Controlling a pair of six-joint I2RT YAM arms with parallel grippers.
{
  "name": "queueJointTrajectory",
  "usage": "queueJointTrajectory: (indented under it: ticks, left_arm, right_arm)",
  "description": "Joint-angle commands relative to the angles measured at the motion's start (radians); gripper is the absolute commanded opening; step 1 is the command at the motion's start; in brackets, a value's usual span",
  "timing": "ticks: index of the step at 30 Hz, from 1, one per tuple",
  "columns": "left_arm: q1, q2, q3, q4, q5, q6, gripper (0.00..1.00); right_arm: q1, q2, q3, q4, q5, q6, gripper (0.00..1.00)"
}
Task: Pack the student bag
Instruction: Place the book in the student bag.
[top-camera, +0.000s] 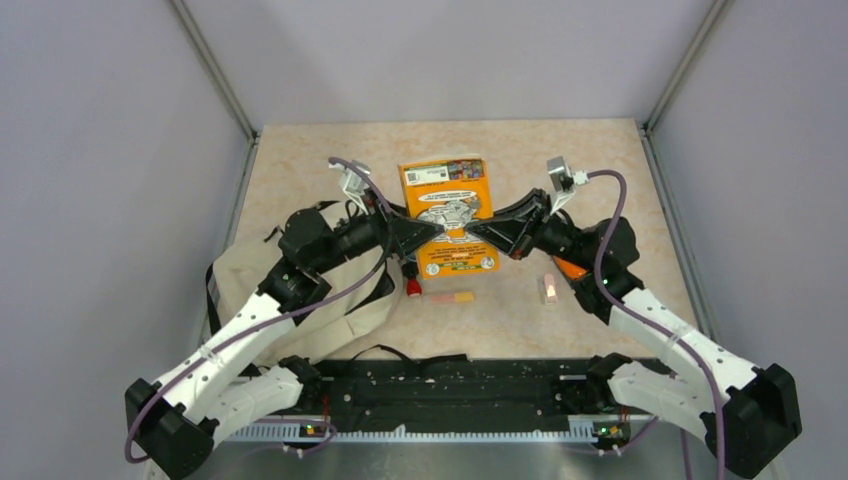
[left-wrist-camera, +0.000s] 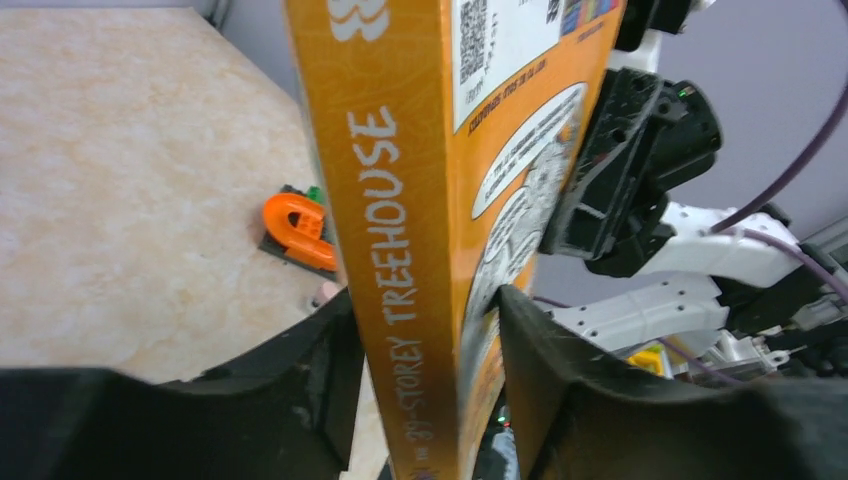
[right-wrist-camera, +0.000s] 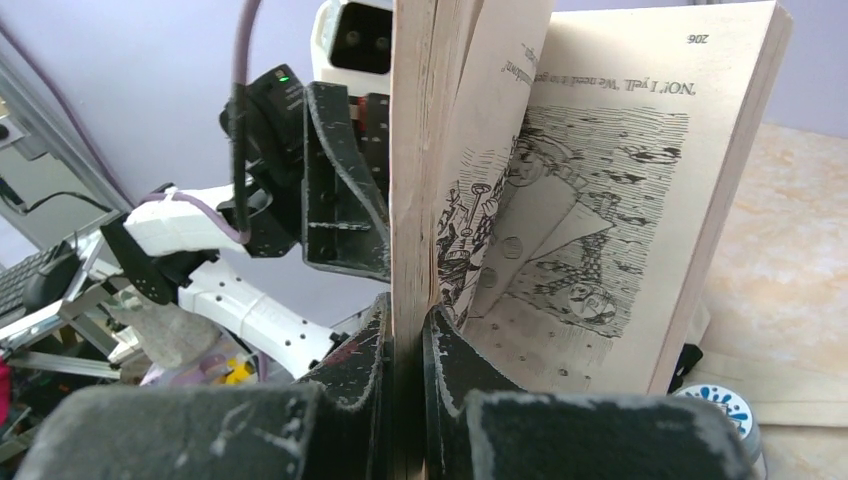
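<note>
Two arms share the orange book (top-camera: 449, 190) over the bench (top-camera: 520, 335): the left end effector (top-camera: 425, 232) clamps its spine, the right end effector (top-camera: 478, 232) pinches a few pages. The student bag (top-camera: 238, 272) lies slumped at the near left, so the book probably needs carrying left to its opening.

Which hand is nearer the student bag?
Left. The left hand holds the orange book at its spine, beside the bag; the right hand pinches the book's opposite edge, farther away.
</note>
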Motion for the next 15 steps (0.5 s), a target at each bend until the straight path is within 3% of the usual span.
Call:
queueJointTrajectory:
  ticks: [1, 3, 5, 8, 10, 12, 15]
  left_arm:
    - [-0.006, -0.008, -0.006, 0.143, 0.053, -0.047, 0.41]
    - [-0.007, -0.028, -0.014, 0.132, 0.043, -0.034, 0.19]
    - [-0.006, -0.055, -0.025, 0.110, 0.030, -0.016, 0.01]
    - [-0.006, -0.099, -0.045, 0.087, 0.018, 0.010, 0.00]
    - [-0.006, -0.126, -0.061, 0.085, 0.015, 0.019, 0.00]
    - [-0.006, -0.147, -0.070, 0.089, 0.025, 0.030, 0.00]
    - [-0.007, -0.164, -0.074, 0.114, 0.069, 0.036, 0.00]
  right_arm:
    - [0.014, 0.000, 0.011, 0.068, 0.027, -0.030, 0.00]
    - [0.014, -0.008, 0.014, 0.004, 0.064, -0.060, 0.00]
    - [0.014, -0.020, 0.025, -0.105, 0.137, -0.107, 0.21]
    - [0.012, -0.039, 0.042, -0.234, 0.233, -0.161, 0.58]
    - [0.012, -0.044, 0.046, -0.277, 0.268, -0.182, 0.76]
    - [0.012, -0.034, 0.047, -0.291, 0.269, -0.193, 0.85]
    - [0.011, 0.011, 0.068, -0.305, 0.202, -0.205, 0.89]
